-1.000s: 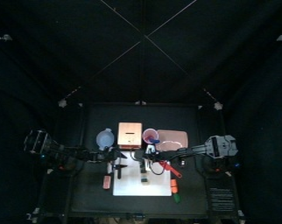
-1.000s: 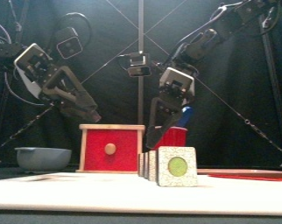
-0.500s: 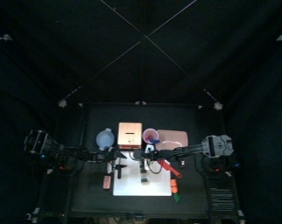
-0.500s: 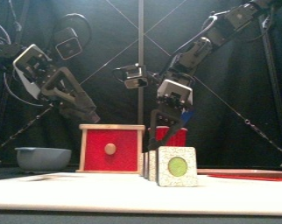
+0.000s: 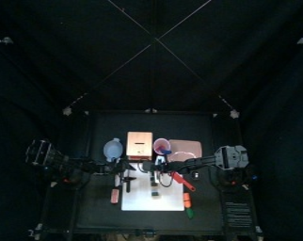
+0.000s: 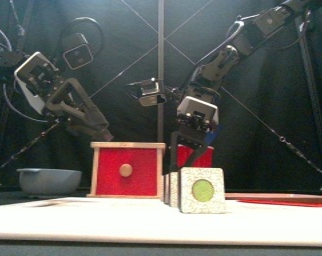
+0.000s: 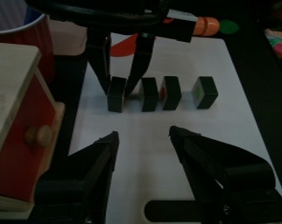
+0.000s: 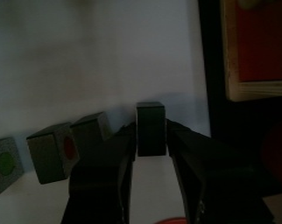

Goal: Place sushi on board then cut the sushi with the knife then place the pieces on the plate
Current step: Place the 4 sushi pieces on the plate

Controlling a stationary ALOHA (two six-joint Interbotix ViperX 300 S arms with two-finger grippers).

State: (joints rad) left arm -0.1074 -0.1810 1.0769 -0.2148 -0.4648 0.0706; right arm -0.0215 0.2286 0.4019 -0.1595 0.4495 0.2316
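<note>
My right tool [image 8: 151, 131] was down over the white board [image 7: 231, 131]. Its jaws were parted only a little, one on each side of the end piece [image 7: 117, 96] of the sushi row. They sat close against that piece's flanks, but I could see no firm pinch on it. The piece stood on the board, in line with the rest.

The three other pieces [image 7: 172, 91] stood upright on the board on the front side of that tool, each a little apart from its neighbour. The front piece [image 6: 200, 190] showed me its pale face with a green centre.

Behind the right tool stood the red cup [image 6: 193, 157]. To that tool's back left sat the wooden box [image 6: 128, 170], its red drawer front turned toward the front. The pink tray [image 5: 185, 148] lay flat behind the tool and to its right, apart from the board and the pieces.

My left tool [image 7: 144, 136] hung above the left part of the board with its jaws spread wide and nothing between them. It faced the row of pieces from the side, and the box was close on its back side. The blue-grey bowl [image 6: 50, 180] sat on the tabletop [image 5: 91, 212] to the left of that tool, beside the box.
</note>
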